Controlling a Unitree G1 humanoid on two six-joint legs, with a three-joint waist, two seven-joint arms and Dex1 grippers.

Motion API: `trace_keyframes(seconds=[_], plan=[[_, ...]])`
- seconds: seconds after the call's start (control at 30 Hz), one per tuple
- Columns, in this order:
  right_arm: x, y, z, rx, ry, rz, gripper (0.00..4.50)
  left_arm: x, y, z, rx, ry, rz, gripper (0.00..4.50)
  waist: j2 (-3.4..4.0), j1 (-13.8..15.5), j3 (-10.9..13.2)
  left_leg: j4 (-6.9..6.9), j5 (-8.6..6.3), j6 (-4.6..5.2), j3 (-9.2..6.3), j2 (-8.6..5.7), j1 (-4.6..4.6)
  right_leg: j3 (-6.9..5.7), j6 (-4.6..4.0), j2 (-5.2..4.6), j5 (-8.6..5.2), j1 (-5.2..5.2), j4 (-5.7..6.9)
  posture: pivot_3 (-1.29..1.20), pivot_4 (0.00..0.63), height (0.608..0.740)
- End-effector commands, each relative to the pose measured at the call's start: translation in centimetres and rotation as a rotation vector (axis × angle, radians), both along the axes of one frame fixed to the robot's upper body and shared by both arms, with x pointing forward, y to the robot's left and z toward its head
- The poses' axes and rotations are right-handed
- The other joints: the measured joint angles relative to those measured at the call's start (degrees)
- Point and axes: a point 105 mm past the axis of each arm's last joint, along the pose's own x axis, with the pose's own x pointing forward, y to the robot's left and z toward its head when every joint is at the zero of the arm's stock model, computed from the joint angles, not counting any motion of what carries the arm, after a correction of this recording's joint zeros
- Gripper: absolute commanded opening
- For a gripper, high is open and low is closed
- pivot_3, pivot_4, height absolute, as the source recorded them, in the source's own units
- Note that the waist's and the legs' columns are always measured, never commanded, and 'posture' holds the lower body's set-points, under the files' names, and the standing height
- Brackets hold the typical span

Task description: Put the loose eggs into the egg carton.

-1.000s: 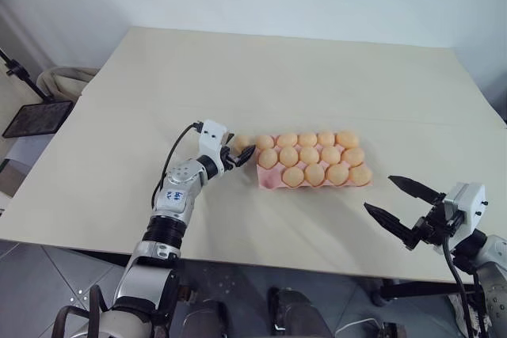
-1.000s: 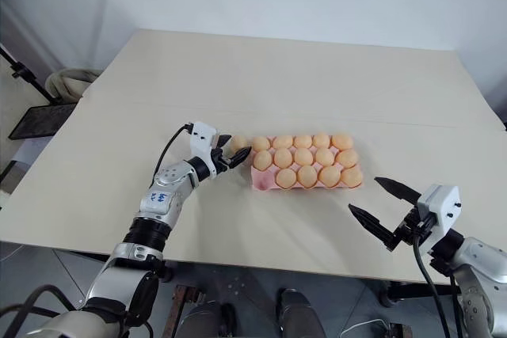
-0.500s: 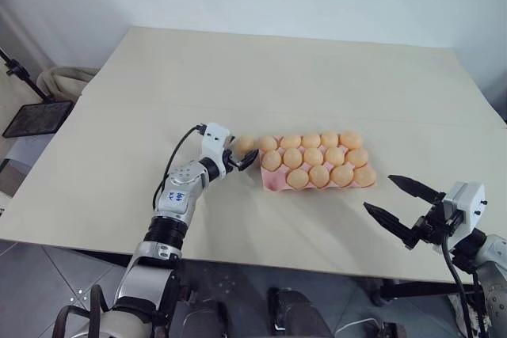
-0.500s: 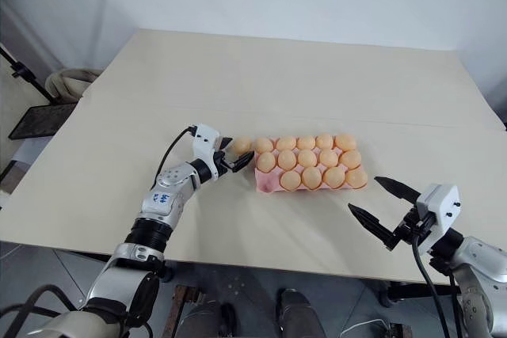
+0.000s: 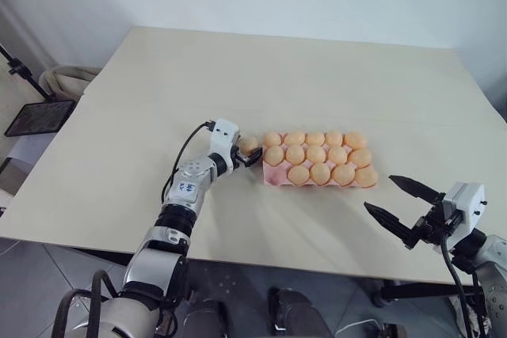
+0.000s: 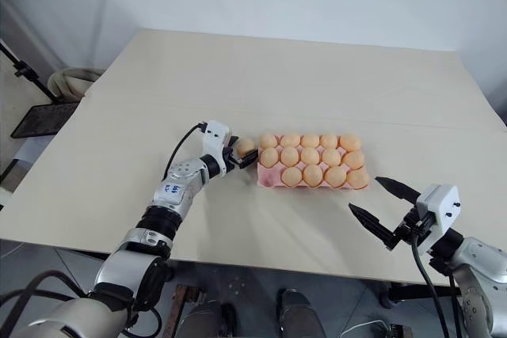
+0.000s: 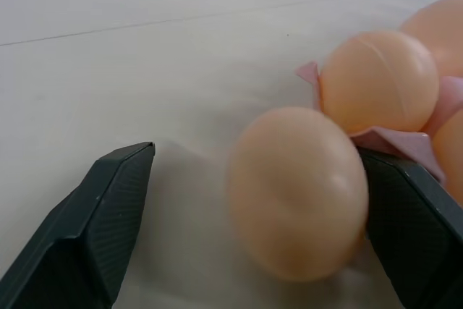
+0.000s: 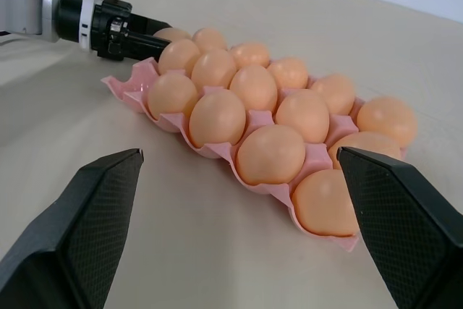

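Left hand (image 5: 251, 153) spread around one loose egg (image 5: 248, 145) lying on the beige surface (image 5: 142, 156), just beside the pink egg carton (image 5: 273, 180); near-front corner cup empty. Right hand (image 5: 398, 208) spread, well apart from the carton

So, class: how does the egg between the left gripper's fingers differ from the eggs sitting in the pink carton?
The loose egg lies on the bare table just outside the egg carton; the carton eggs sit in cups. The loose egg lies between the open fingers of the left gripper; the carton eggs have no gripper round them. All share the pale orange colour and size.
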Motion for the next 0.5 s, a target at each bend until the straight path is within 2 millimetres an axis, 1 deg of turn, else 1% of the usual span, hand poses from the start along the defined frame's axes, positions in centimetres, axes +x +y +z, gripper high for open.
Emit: trace_keyframes(seconds=[0.03,0.23,0.27,0.37,0.5], plan=[[0.0,0.0,0.8,-0.009,-0.037,-0.007,4.5,0.5,-0.7,0.9,-0.005,-0.035,-0.009,3.85,0.0,0.0,0.0,0.0,0.0,0.0,0.0,0.0,0.0,0.0,0.0,0.0,0.0,0.0,0.0,0.0,0.15,0.74],[-0.1,-0.1,0.8,-0.012,-0.04,-0.016,4.5,0.7,-0.6,1.2,-0.009,-0.052,-0.008,1.99,0.0,0.0,0.0,-0.02,0.0,0.0,0.0,0.01,-0.01,-0.01,0.01,0.02,-0.01,-0.01,-0.01,0.0,0.15,0.74],[-0.1,-0.1,0.8,-0.012,-0.04,-0.018,4.5,0.7,-0.4,1.3,-0.008,-0.058,-0.004,1.88,0.0,0.0,0.0,-0.02,0.0,0.01,0.0,0.01,-0.01,-0.01,0.01,0.02,-0.01,-0.01,-0.01,0.0,0.15,0.74],[-0.2,-0.2,0.8,-0.012,-0.041,-0.023,4.5,0.5,0.1,1.9,-0.018,-0.082,-0.002,1.87,-0.01,-0.1,0.0,-0.02,0.0,0.0,0.01,0.02,-0.01,0.0,0.01,0.03,-0.01,-0.02,0.0,0.0,0.15,0.74],[-0.2,-0.2,0.7,-0.011,-0.04,-0.025,4.5,-0.5,1.4,3.3,-0.042,-0.129,-0.017,1.87,0.0,-0.2,0.0,-0.07,0.0,-0.01,0.03,0.04,0.0,0.02,0.0,0.06,-0.01,-0.05,0.01,0.0,0.15,0.74]])
